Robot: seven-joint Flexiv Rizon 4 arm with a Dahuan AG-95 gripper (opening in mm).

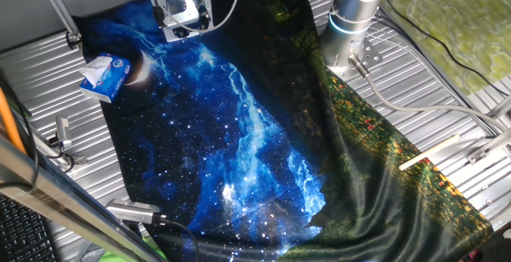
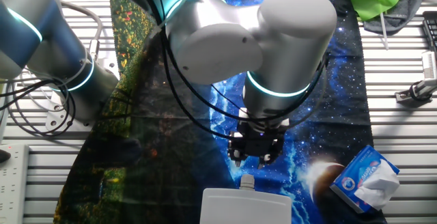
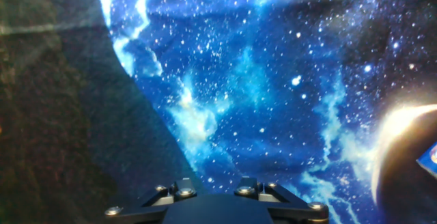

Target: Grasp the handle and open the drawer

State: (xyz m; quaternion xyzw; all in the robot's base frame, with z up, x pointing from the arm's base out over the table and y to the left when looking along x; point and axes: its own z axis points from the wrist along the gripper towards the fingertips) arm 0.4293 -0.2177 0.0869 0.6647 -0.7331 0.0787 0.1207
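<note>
The drawer [image 2: 247, 207] sits at the 6 o'clock edge of the other fixed view, a pale grey-white box cut off by the frame, with a small stubby handle [image 2: 247, 182] sticking out from its far face. The gripper [image 2: 255, 157] hangs just above that handle, close to it but apart from it as far as this view shows. Its dark fingers point down toward the drawer, and whether they stand wide or narrow I cannot tell; the big silver wrist of the arm [image 2: 273, 39] covers much of the hand from above.

In one fixed view the same gripper [image 1: 182, 27] shows at about 11 o'clock, a grey block with black cabling, and the drawer itself is partly hidden behind the gripper there. The tissue pack [image 1: 104, 76], blue and white with a tuft of paper standing out, lies at 9 o'clock on the galaxy cloth [image 1: 215, 134], near the cloth's edge. In the other fixed view the tissue pack [image 2: 367, 177] lies at 4 o'clock, well apart from the drawer.

The galaxy cloth covers the ribbed metal surface [image 1: 415, 78], blue and starry on one half, dark and leafy on the other.

The hand view looks along the gripper base [image 3: 217, 207] at 6 o'clock; starry cloth fills most of the frame, with the dark leafy half along the left side, with a glowing planet print at 3 o'clock
</note>
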